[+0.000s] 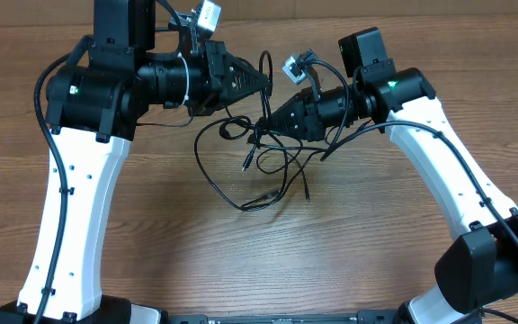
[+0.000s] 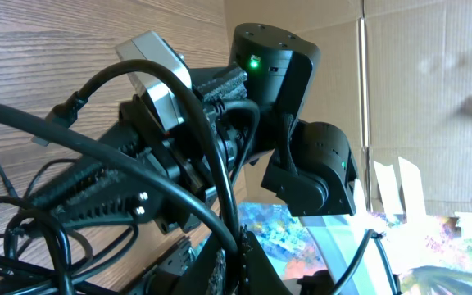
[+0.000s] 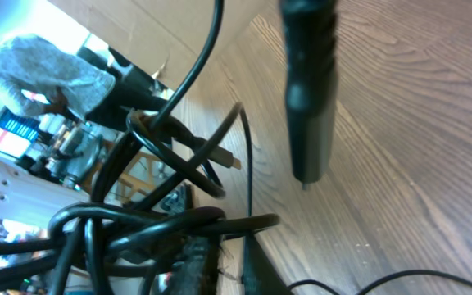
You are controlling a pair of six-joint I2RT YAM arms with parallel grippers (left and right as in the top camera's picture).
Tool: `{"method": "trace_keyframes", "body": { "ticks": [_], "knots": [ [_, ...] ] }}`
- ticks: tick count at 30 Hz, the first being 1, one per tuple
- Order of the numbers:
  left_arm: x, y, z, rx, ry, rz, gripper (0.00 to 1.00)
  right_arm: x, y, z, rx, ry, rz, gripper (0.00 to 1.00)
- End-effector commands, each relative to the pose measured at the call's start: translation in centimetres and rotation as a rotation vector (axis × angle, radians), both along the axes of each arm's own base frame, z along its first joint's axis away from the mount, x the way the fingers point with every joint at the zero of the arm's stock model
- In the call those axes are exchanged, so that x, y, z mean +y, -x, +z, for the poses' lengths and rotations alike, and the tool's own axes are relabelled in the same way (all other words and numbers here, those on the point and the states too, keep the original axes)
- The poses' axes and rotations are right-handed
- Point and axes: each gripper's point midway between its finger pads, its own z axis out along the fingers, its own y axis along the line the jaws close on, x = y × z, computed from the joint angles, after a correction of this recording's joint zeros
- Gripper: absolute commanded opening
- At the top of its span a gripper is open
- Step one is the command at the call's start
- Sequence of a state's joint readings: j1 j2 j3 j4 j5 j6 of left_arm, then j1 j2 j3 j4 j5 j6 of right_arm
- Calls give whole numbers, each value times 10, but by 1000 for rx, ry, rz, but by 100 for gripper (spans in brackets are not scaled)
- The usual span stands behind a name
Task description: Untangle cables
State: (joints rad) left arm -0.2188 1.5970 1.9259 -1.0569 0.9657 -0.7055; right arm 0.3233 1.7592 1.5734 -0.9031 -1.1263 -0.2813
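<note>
- Wooden table (image 1: pixel 151 225) carried the cables (image 1: pixel 268 175), tangled near its middle.
- I saw my left pincer (image 1: pixel 264 87) closed on one raised strand.
- My right pincer (image 1: pixel 261 135) was closed on them too.

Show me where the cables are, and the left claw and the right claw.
cables (image 1: pixel 263 195): overhead view, plug end lying lowest on the table.
left claw (image 1: pixel 265 86): overhead view, between its fingertips.
right claw (image 1: pixel 261 132): overhead view, between its fingertips.
</note>
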Motion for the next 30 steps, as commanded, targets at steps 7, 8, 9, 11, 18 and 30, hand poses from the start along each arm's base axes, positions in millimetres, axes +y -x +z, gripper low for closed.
{"method": "trace_keyframes", "body": {
  "ticks": [7, 8, 9, 11, 18, 30],
  "knots": [
    [6, -1, 7, -29, -18, 41, 4, 1, 4, 5, 1, -23, 15, 4],
    [10, -5, 2, -25, -49, 75, 4, 0, 0, 1, 15, 0, -10, 4],
    [14, -9, -4, -20, -80, 110, 4, -4, -5, -4, 45, 36, -52, 4],
    [23, -16, -14, -11, -144, 175, 4, -15, -19, -19, 124, 130, -174, 4],
    [23, -15, -15, 4, -140, 174, 4, -11, -17, -9, 134, 77, -148, 27],
    [6, -3, 7, 85, 14, 105, 4, 8, -18, 2, -17, 27, -82, 64]
  ]
}}
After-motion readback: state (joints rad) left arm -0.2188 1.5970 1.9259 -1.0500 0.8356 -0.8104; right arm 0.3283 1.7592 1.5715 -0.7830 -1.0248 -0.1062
